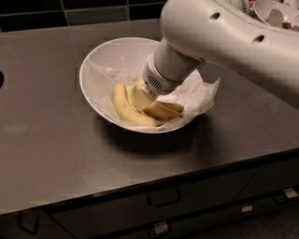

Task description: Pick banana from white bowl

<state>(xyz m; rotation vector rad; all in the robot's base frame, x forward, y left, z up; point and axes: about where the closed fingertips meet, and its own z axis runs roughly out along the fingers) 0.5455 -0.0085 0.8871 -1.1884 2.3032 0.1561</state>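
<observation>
The wide white bowl point(100, 65), lined with crumpled white paper point(198, 95), sits in the middle of the dark counter. Yellow bananas lie in its front half: a curved one point(124, 109) on the left and others point(163, 112) on the right, partly under the arm. I cannot tell which one has the long thin stem, as the stems are hidden. My gripper point(142, 98) reaches down from the upper right into the bowl and sits among the bananas, touching them. The white arm hides the bowl's right rear part.
Smaller white bowls with reddish contents point(275, 11) stand at the far right corner behind the arm. A dark tiled wall runs along the back. The counter's front edge point(154, 184) has drawers with handles below. A dark round opening point(1, 79) is at the left edge.
</observation>
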